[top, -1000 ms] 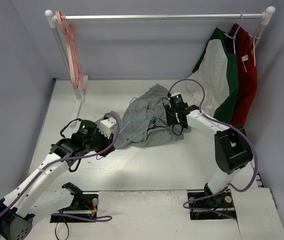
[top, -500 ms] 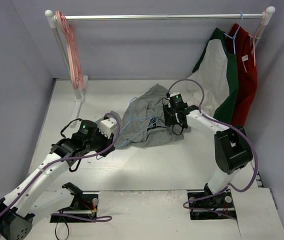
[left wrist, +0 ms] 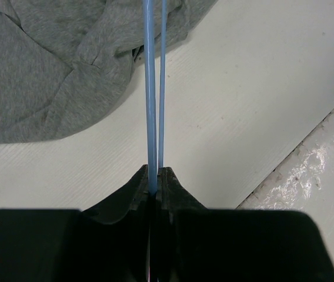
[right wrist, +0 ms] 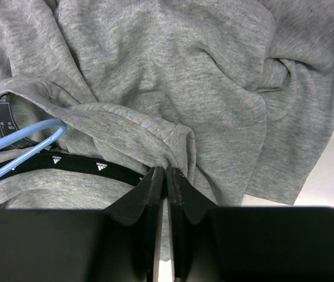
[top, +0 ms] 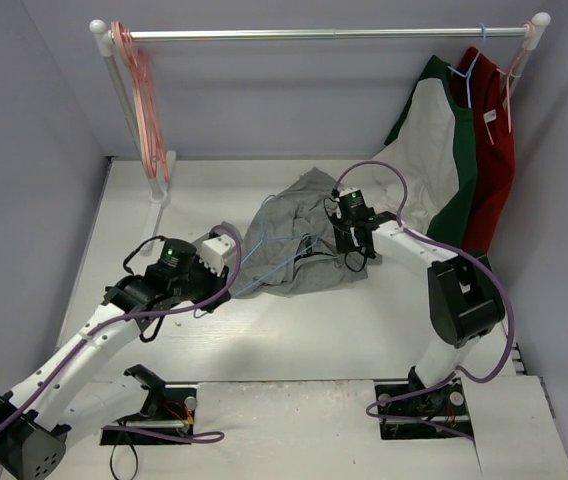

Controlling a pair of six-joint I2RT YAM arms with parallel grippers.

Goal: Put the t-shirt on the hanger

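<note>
T-shirt (top: 299,235) heaped mid-table (top: 294,335), wrinkled. Hanger (left wrist: 150,88) runs from left side into shirt; its end sits just inside neck opening. Left gripper (left wrist: 154,179) clamped tight on both hanger wires. Right gripper (right wrist: 166,174) pinched shut on collar fabric. Your step, I judge: thread hanger shoulder through neck. Lift collar taut, feed wire slowly, watch for snag on collar seam.

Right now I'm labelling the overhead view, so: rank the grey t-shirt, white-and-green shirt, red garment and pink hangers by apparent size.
1. White-and-green shirt and grey t-shirt: about alike, so unranked; the t-shirt lies crumpled.
2. Red garment, partly hidden behind that shirt.
3. Pink hangers, just thin strands.
</note>
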